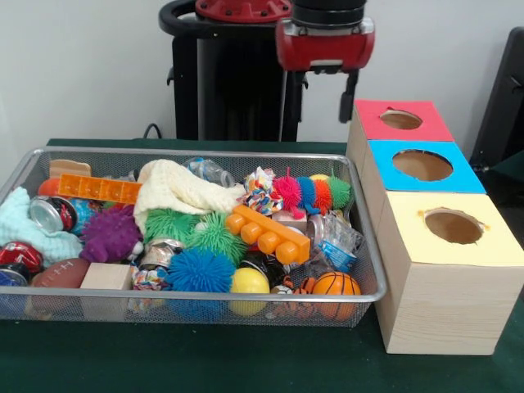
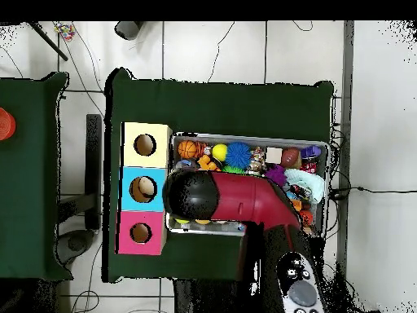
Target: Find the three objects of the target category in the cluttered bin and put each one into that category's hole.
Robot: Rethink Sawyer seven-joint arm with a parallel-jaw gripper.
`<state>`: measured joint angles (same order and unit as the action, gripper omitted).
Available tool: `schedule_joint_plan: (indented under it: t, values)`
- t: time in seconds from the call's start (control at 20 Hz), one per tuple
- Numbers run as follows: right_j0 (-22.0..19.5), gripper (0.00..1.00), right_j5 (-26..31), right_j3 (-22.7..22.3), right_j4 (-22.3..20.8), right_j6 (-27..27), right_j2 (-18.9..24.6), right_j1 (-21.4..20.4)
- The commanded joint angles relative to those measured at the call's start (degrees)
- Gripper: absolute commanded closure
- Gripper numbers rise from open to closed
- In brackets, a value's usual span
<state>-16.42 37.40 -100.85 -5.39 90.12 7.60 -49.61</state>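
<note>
The wire mesh bin (image 1: 205, 296) sits on the green table, full of clutter. A wrinkly clear bottle with a blue label (image 1: 208, 170) lies at the back, behind a cream cloth. Another crumpled clear bottle with a blue label (image 1: 336, 239) lies at the right side, by the orange blocks. A third bottle does not show. My gripper (image 1: 350, 94) hangs from the red wrist (image 1: 325, 41) above the bin's back right corner, beside the red box, clear of the clutter. In the overhead view the arm's black end (image 2: 189, 196) covers the bin's (image 2: 326, 145) left part.
Three wooden boxes stand right of the bin, each with a round hole: red (image 1: 401, 119), blue (image 1: 422, 165), yellow (image 1: 453, 225). In the bin lie metal cans (image 1: 51, 214), spiky balls (image 1: 201, 270), orange blocks (image 1: 266, 232), a cream cloth (image 1: 176, 188), a basketball (image 1: 336, 285) and a football (image 1: 57, 274).
</note>
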Motion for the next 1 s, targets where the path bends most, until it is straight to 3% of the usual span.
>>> schedule_joint_plan:
  t: [0.05,0.3,0.75,1.0]
  values:
    - [-2.03,0.00,5.71,7.64,-5.76,-5.63,3.67,4.42]
    - [-1.73,0.00,5.29,7.39,-6.86,-3.34,3.62,5.20]
    - [1.71,0.00,-4.15,2.33,-9.56,3.96,1.65,6.78]
    - [2.51,0.00,-7.12,0.47,-9.99,5.16,1.77,6.81]
